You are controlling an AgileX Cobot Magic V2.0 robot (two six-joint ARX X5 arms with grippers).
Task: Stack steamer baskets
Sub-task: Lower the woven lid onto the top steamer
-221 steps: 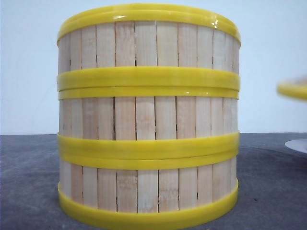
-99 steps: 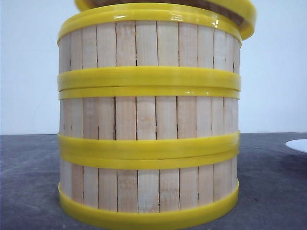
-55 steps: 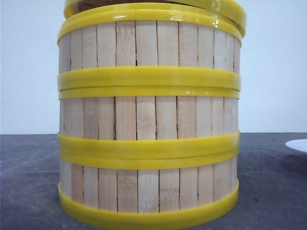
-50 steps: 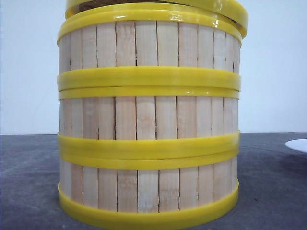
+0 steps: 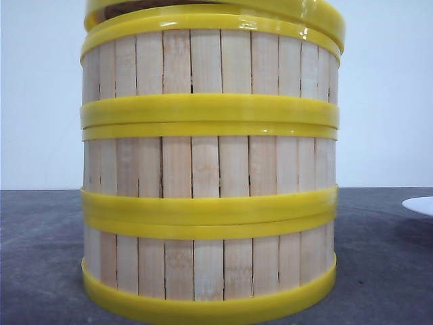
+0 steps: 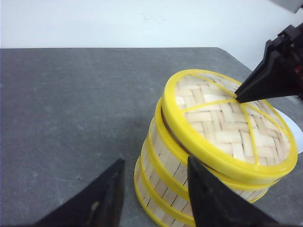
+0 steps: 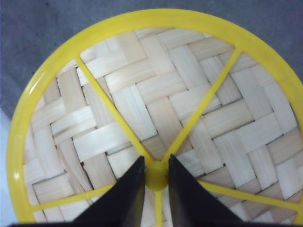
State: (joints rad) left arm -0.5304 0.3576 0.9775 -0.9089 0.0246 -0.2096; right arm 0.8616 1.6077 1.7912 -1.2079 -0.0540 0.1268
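Grey tabletop carries three stacked steamer baskets — a woven lid rests tilted on top. Right gripper pinches the lid's yellow hub; left gripper hangs parted beside the stack.

My front camera sits low, close against the basket stack; both wrist cameras look down on its top.
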